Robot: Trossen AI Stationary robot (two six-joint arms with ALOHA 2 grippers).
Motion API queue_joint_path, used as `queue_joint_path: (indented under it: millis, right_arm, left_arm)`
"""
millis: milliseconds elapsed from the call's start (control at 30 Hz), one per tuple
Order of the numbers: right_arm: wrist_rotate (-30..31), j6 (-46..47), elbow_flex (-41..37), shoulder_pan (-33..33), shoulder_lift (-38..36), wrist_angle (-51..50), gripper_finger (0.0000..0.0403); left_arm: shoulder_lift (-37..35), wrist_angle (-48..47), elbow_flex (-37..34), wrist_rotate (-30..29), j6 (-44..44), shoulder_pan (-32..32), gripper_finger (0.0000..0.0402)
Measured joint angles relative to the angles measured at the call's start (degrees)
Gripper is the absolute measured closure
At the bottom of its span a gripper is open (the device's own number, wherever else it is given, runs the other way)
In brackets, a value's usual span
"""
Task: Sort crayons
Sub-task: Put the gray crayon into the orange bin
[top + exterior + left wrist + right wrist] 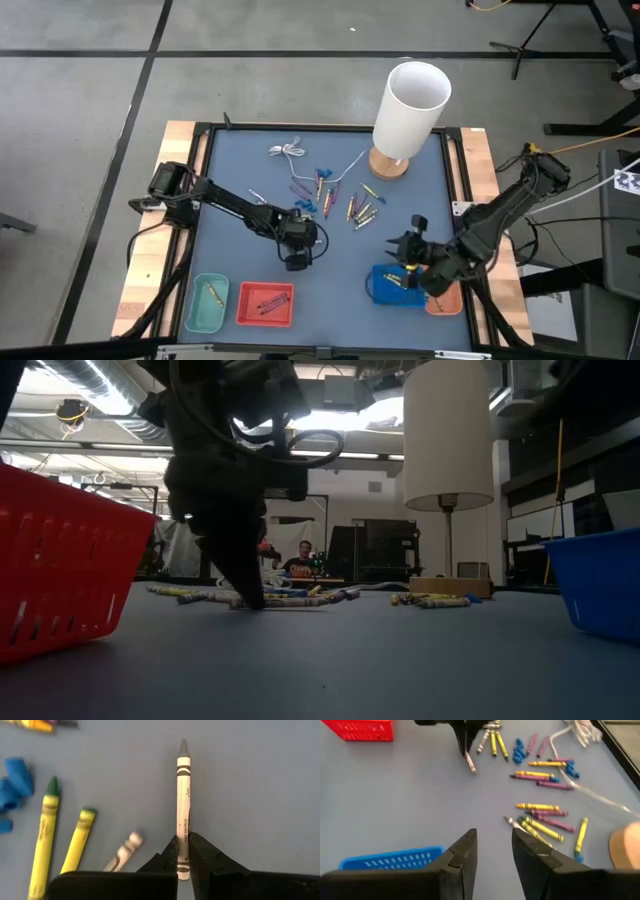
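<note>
Several crayons (pixel 345 203) in yellow, purple and green lie loose on the blue-grey table top, near its middle. My left gripper (pixel 298 258) points down at the table just on the near side of them. It is shut on a grey-white crayon (pixel 183 795), which also shows in the right wrist view (pixel 470 764). My right gripper (pixel 492 845) is open and empty. It hovers beside the blue basket (pixel 393 288) at the near right. My left gripper pinches the grey-white crayon near its blunt end (pixel 183 839) between its two fingers, at their free ends. The fingers come from above, pointing down. The crayon sticks out ahead of the fingertips, with its pointed tip away from them. I cannot tell whether it is clear of the table.
A teal basket (pixel 207 304) and a red basket (pixel 265 304) stand at the near edge, each with crayons inside. A white-shaded lamp on a wooden base (pixel 408 108) stands at the far right. A white cable (pixel 290 152) and blue bits (pixel 15 780) lie among the crayons.
</note>
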Motion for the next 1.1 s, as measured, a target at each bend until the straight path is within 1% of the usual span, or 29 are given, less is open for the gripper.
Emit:
queue_joint_path:
  millis: [167, 400, 567, 667, 900, 967, 1100]
  right_arm:
    - [-5.36, -10.79, -0.01, -5.05, 0.0, 5.93, 0.0283]
    - [-11.23, -20.8, 0.01, -10.44, 0.0, 11.35, 0.0283]
    - [-15.19, -26.71, 0.01, -13.62, 0.0, 14.36, 0.0283]
    - [-16.64, -28.77, 0.01, -15.24, 0.0, 15.18, 0.0283]
    - [-16.68, -29.73, 0.01, -18.2, 0.0, 15.25, 0.0283]
    - [-16.8, -29.73, 0.01, -18.79, 0.0, 15.24, 0.0283]
    - [-19.48, -29.74, 0.01, -19.22, -0.02, 15.24, 0.0283]
  left_arm:
    - [0.2, 5.65, -0.02, 0.08, 0.0, 0.0, 0.0394]
    - [0.18, 14.05, -0.02, 0.08, 0.74, 0.0, 0.0393]
    - [0.11, 21.88, -0.01, 0.04, 4.15, 0.0, 0.0393]
    - [0.11, 26.97, 0.0, -0.75, 6.78, 0.0, 0.0392]
    - [0.02, 38.74, 0.0, -2.57, 15.17, -0.01, 0.0392]
    - [0.02, 40.83, 0.02, -3.05, 16.73, -0.02, 0.0392]
    - [0.02, 42.8, 0.02, -3.23, 18.51, -0.02, 0.0392]
